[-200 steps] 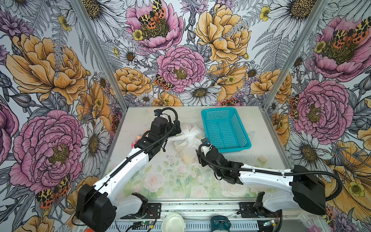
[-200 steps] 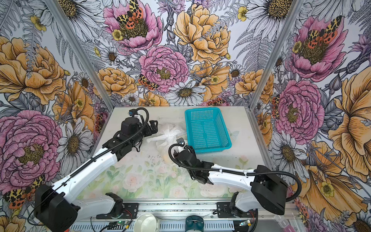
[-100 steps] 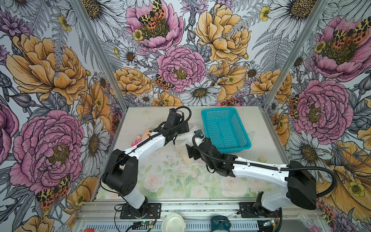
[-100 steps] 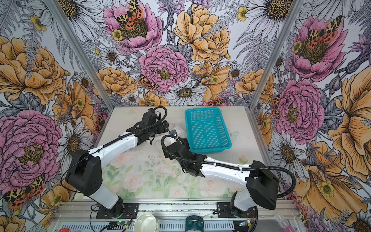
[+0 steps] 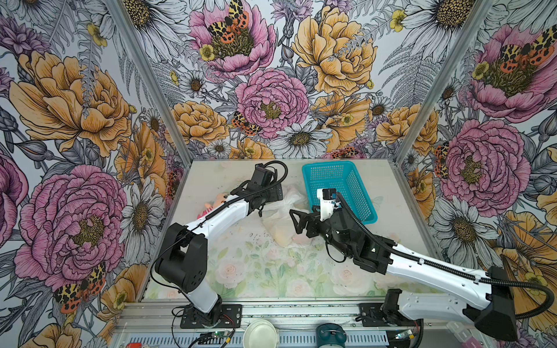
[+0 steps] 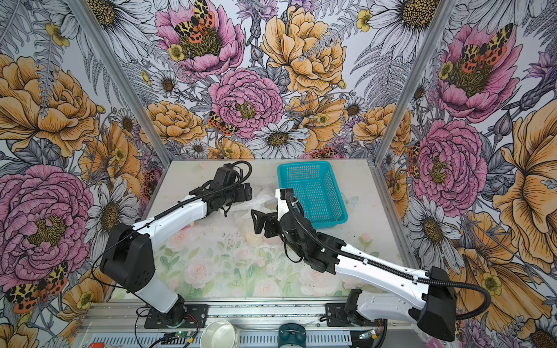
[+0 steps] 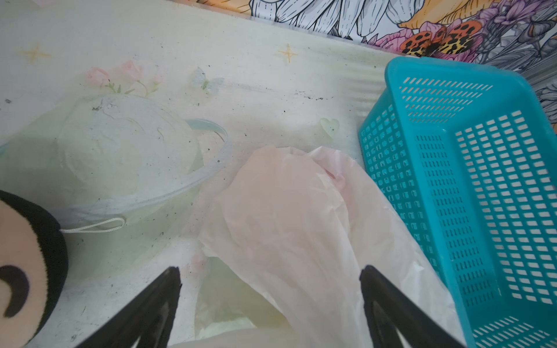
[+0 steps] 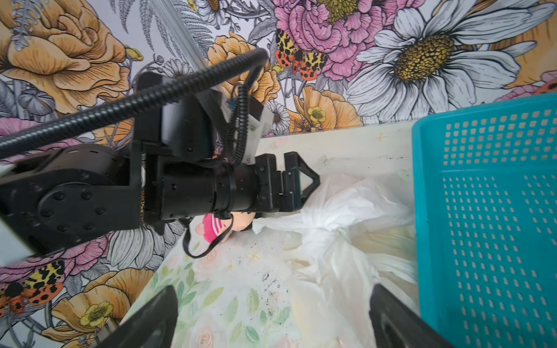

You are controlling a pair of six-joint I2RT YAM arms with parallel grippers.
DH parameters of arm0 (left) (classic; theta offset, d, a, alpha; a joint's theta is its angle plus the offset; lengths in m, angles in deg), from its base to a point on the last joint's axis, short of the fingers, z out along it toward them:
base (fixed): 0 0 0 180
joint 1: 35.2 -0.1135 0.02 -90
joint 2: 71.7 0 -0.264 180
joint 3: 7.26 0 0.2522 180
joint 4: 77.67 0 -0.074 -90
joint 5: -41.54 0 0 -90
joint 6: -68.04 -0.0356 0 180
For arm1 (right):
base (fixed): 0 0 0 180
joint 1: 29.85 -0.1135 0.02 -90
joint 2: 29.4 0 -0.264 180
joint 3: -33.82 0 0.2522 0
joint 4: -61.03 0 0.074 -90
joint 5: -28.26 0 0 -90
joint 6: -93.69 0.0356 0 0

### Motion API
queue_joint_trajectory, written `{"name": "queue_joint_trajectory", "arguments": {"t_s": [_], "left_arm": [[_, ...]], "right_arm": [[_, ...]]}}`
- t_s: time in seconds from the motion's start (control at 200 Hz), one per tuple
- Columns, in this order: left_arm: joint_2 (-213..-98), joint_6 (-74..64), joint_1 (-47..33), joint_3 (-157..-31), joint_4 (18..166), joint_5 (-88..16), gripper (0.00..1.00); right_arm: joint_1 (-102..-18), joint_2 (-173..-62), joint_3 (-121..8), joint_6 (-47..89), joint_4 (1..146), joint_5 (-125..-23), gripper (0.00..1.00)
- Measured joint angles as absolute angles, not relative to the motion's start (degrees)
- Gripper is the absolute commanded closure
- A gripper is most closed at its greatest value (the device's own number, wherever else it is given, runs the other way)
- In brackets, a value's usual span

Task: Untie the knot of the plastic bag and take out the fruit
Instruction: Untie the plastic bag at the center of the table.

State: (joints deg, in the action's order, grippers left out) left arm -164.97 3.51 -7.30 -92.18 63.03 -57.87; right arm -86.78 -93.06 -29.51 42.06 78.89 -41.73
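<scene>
The knot (image 8: pixel 324 232) is tied, a twisted white bunch at the top of the bag (image 5: pixel 283 208). The bag lies crumpled on the table (image 5: pixel 256 271) just beside the teal basket (image 5: pixel 328 165), with pale yellow fruit (image 5: pixel 281 236) showing dimly through the plastic. The left gripper (image 7: pixel 269 271) hangs over the bag's far end with its fingers spread wide and gripping nothing, the right gripper (image 8: pixel 271 290) faces the knot from the near side with fingers likewise wide apart and empty, and a pink-striped doll (image 8: pixel 215 226) lies partly under the left arm, near the bag.
</scene>
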Motion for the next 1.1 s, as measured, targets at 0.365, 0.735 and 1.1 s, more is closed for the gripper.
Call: {"name": "queue_joint_trajectory", "arguments": {"t_s": [0.365, 0.735, 1.1], "left_arm": [[-161.7, 3.1, -6.5, -92.4, 62.2, -60.6, 0.05], [-161.0, 2.9, -6.4, -92.4, 62.1, -61.3, 0.05], [-160.9, 3.1, -6.4, -92.5, 62.2, -60.8, 0.05]], "right_arm": [[-81.8, -86.7, -23.5, 46.5, 76.3, -42.0, 0.01], [-81.8, -90.8, -22.1, 33.7, 73.6, -39.5, 0.14], [-83.8, -113.3, -39.3, 25.3, 81.2, -44.7, 0.19]]}}
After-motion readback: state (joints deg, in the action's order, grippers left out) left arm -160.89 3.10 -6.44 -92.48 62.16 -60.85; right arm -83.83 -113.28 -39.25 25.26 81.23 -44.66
